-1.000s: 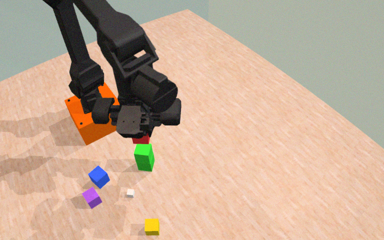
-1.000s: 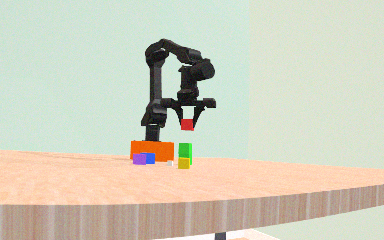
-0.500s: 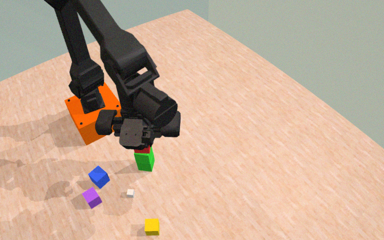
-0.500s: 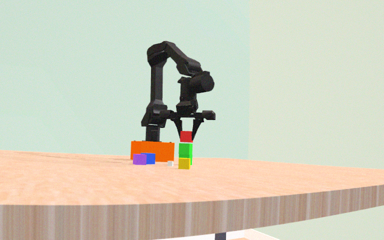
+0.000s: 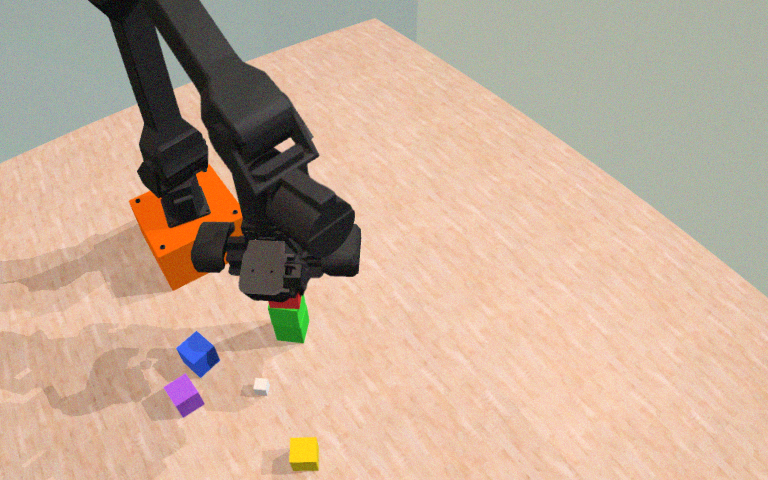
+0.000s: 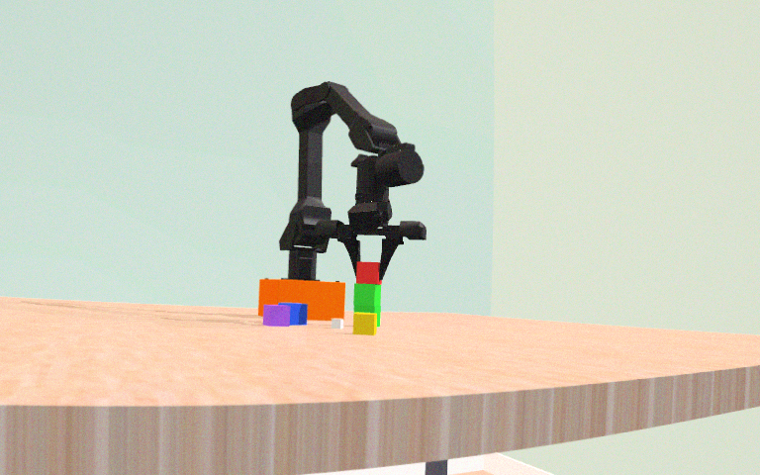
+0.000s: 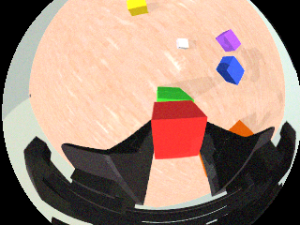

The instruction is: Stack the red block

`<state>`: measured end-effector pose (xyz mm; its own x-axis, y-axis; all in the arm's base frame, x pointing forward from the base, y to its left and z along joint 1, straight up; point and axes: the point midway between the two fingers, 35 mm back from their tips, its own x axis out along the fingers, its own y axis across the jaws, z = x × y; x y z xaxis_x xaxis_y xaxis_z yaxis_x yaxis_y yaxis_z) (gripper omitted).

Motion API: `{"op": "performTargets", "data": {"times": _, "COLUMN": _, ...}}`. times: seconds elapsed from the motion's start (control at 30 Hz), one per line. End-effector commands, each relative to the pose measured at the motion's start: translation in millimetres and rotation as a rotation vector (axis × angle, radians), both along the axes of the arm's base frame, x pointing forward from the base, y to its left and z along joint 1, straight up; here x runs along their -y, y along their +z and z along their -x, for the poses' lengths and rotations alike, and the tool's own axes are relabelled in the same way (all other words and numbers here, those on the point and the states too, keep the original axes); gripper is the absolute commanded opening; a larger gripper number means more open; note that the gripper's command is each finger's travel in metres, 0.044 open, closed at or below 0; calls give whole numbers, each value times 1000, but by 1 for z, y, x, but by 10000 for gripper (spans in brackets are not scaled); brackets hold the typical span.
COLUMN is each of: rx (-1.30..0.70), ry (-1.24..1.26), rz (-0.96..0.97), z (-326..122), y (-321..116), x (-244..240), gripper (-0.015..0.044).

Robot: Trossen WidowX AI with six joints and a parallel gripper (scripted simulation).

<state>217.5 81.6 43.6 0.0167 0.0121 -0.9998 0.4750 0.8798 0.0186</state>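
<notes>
The red block is between the fingers of my gripper, which is shut on it. The green tower stands upright directly below. In the exterior view the red block's bottom edge meets the tower's top edge, roughly lined up with it; whether the full faces touch cannot be told. In the wrist view a strip of green shows beyond the red block. The hand hides most of the red block in the top view.
A blue block, a purple block and a small white cube lie near the tower. A yellow block lies farther out. The orange base is behind the tower.
</notes>
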Motion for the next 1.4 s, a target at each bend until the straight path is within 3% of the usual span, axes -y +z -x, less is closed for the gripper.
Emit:
{"op": "performTargets", "data": {"times": 0.0, "rx": 3, "ry": 3, "rz": 5, "z": 0, "y": 0, "x": 1, "gripper": 0}}
{"op": "performTargets", "data": {"times": 0.47, "rx": 3, "ry": 3, "rz": 5, "z": -1, "y": 4, "x": 1, "gripper": 0}}
{"op": "performTargets", "data": {"times": 1.03, "rx": -1, "ry": 0, "rz": 0, "z": 0, "y": 0, "x": 0, "gripper": 440}}
{"op": "performTargets", "data": {"times": 1.37, "rx": -1, "ry": 0, "rz": 0, "z": 0, "y": 0, "x": 0, "gripper": 440}}
